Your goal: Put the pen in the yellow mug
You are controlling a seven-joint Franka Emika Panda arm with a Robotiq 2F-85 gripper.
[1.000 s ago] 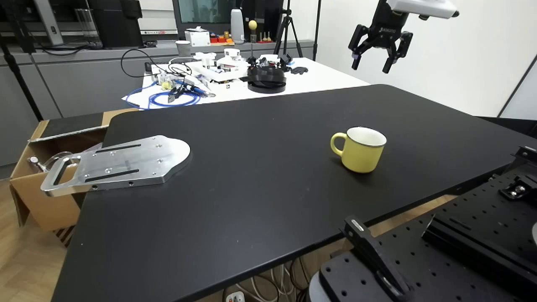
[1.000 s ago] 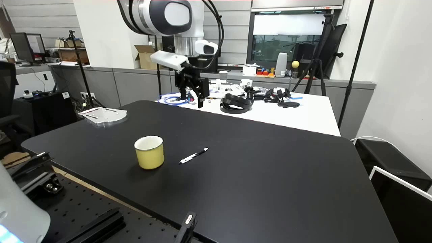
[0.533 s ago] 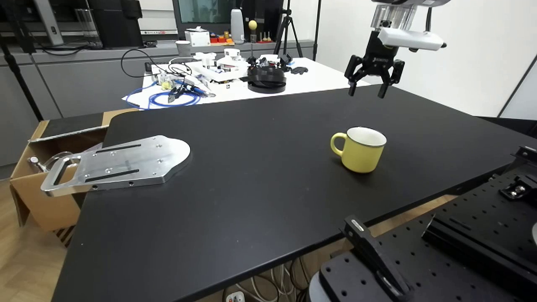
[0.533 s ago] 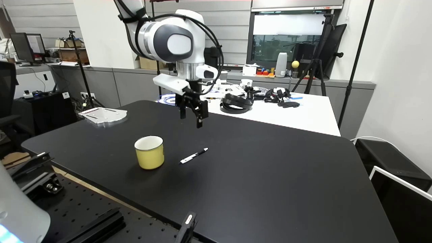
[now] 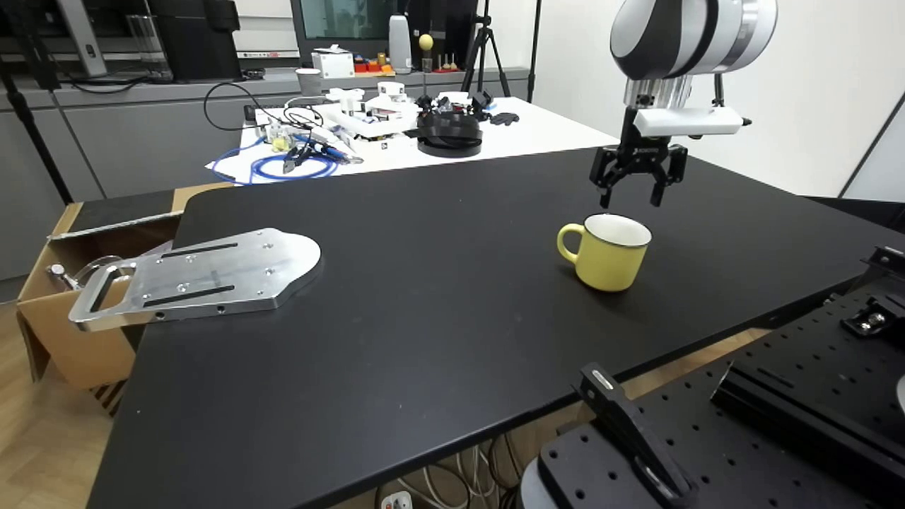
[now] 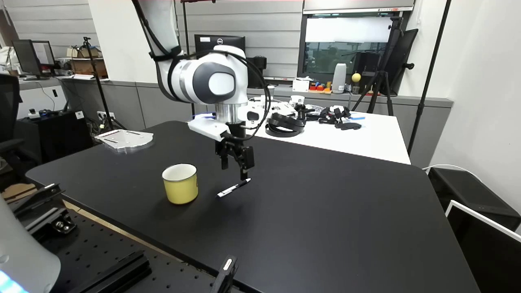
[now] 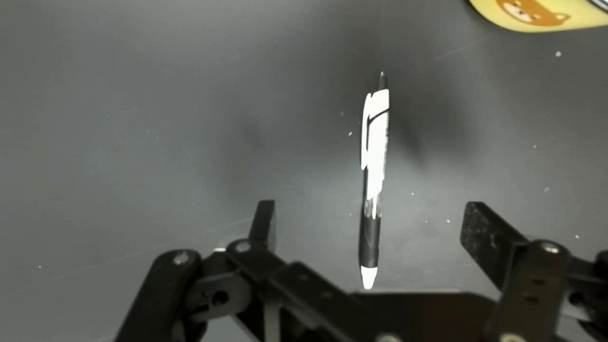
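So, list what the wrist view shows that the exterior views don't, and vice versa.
Only wrist view: a recognizable orange cartoon animal on the yellow mug. Only exterior views: in both, notably the slotted metal plate and white table; in an exterior view, the mug's loop handle. Shared: the mug, black tabletop and open pincer throughout; the click pen, in the wrist view and an exterior view.

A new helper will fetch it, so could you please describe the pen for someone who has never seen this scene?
Find the black table, then the yellow mug on it. Beside the mug, not touching it, the click pen lies flat. Unlike the squat mug, it is slender, with a white upper barrel, black grip and white tip.
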